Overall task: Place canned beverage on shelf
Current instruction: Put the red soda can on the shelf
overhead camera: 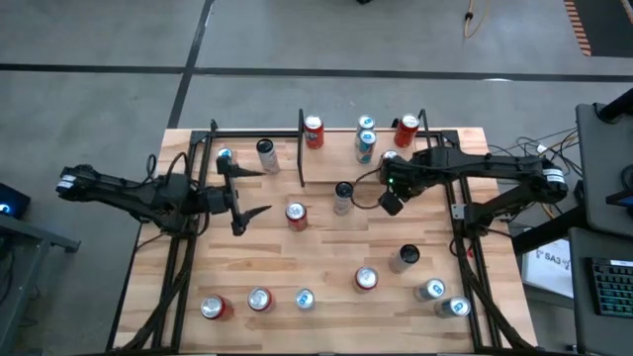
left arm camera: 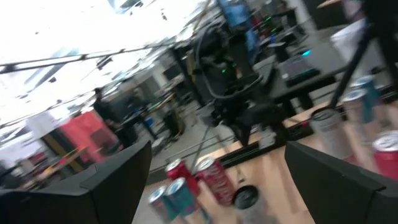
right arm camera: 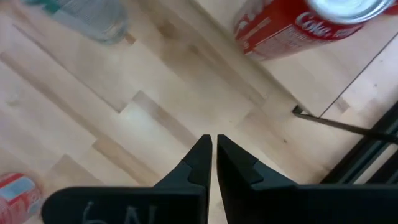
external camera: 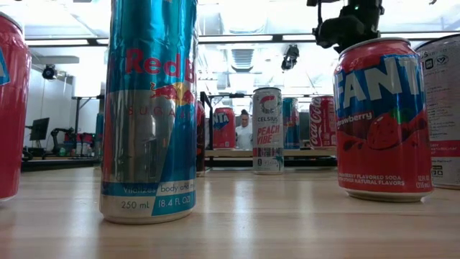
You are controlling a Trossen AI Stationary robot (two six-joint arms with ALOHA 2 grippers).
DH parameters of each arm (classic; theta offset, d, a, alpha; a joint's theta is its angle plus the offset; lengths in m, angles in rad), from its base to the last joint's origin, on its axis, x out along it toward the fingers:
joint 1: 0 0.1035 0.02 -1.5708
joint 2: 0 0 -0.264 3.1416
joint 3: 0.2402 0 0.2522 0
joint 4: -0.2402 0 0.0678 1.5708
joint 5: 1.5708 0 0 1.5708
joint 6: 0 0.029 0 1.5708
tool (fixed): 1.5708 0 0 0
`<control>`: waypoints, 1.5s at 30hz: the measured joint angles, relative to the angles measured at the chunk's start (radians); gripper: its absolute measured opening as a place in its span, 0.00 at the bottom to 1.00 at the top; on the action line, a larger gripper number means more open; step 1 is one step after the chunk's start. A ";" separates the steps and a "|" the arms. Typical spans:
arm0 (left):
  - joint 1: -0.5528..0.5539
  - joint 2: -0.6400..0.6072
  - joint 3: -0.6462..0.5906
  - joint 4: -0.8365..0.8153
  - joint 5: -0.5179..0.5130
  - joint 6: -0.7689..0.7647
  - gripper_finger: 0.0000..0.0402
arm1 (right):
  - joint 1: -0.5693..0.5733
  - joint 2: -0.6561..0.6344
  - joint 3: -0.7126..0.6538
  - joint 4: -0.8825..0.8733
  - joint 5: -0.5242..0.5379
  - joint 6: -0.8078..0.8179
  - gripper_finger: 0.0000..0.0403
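Cans (overhead camera: 366,140) on shelf (overhead camera: 336,138), right end effector (right arm camera: 213,152) closed, empty

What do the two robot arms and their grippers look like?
Both arms are dark with thin black cables. The left gripper has two long, black, pointed fingers. The right gripper has black tapered fingers; pale handwritten marks show on its body, and a small green light glows near its wrist.

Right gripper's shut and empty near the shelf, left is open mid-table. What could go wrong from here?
1. The right gripper is shut on nothing, close to the Coca-Cola can and the shelf's black rail; a careless swing could topple the can or snag the rail.
2. The left gripper hangs open between a silver can and a red can; reaching for either could nudge the other.
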 joint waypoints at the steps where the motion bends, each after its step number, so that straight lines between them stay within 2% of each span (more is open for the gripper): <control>1: 0.000 0.000 0.000 0.000 -0.021 0.006 0.88 | -0.016 0.000 0.000 0.004 0.005 -0.014 0.03; 7: 0.000 0.000 0.000 0.000 -0.111 0.011 0.88 | -0.126 0.000 -0.001 0.045 0.030 -0.114 0.03; 12: 0.000 0.000 0.001 0.000 -0.118 0.011 0.88 | -0.209 0.000 -0.001 0.100 0.044 -0.192 0.03; 19: 0.000 0.000 0.002 -0.001 -0.118 0.014 0.88 | -0.271 0.000 -0.008 0.144 0.044 -0.266 0.03; 31: 0.000 0.000 0.002 -0.001 -0.118 0.014 0.88 | -0.281 0.000 -0.012 0.260 0.053 -0.318 0.03; 39: 0.000 0.000 0.002 -0.001 -0.119 0.015 0.88 | -0.281 0.001 -0.014 0.279 0.157 -0.306 0.03; 45: 0.000 0.000 0.002 -0.001 -0.119 0.014 0.88 | -0.281 0.001 -0.040 0.311 0.158 -0.306 0.03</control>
